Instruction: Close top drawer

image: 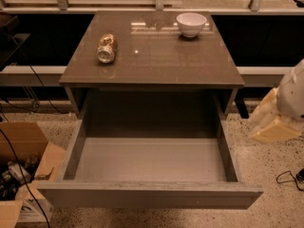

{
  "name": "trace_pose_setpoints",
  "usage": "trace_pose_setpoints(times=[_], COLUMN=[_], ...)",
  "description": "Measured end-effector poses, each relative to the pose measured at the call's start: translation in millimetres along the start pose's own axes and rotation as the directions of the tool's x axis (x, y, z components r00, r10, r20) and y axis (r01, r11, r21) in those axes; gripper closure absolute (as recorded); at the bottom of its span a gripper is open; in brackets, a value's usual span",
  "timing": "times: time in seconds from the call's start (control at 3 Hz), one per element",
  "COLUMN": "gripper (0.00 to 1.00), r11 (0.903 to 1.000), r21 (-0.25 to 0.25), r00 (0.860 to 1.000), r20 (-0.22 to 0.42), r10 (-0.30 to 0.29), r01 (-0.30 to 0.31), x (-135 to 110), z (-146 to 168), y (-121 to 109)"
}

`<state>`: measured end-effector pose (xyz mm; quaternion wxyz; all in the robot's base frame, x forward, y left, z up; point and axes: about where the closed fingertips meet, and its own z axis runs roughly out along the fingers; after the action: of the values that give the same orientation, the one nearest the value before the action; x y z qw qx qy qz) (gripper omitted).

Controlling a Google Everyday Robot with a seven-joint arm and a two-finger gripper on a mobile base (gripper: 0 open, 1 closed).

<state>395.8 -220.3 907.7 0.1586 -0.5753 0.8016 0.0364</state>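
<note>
The top drawer [149, 194] is pulled fully out of the grey-brown cabinet [152, 65], toward the camera. It is a wide, deep box with a plain front panel without a handle, and it is empty inside. My gripper [274, 123] shows as a white and cream shape at the right edge. It hangs beside the drawer's right wall, apart from it, above the floor. It touches neither the drawer nor the cabinet.
On the cabinet top a can [107, 48] lies on its side at the left, and a white bowl [191, 23] stands at the back right. An open cardboard box [23, 170] with clutter and cables sits on the floor at the left. A cable [287, 177] lies at the right.
</note>
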Motion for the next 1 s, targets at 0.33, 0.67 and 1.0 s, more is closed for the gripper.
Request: trace_pose_setpoints(times=[0.33, 0.67, 1.0], gripper=[0.86, 1.0, 1.0], r11=[0.9961, 0.9963, 0.9972], r21=[-0.072, -0.069, -0.053], r00=[0.997, 0.998, 0.999], r20=[0.049, 0.037, 0.0], r10=[0.054, 0.054, 0.052], r01=[-0.05, -0.051, -0.052], x=[34.4, 35.3, 34.9], z=[50.6, 56.1, 66.6], y=[25.0, 28.3, 28.0])
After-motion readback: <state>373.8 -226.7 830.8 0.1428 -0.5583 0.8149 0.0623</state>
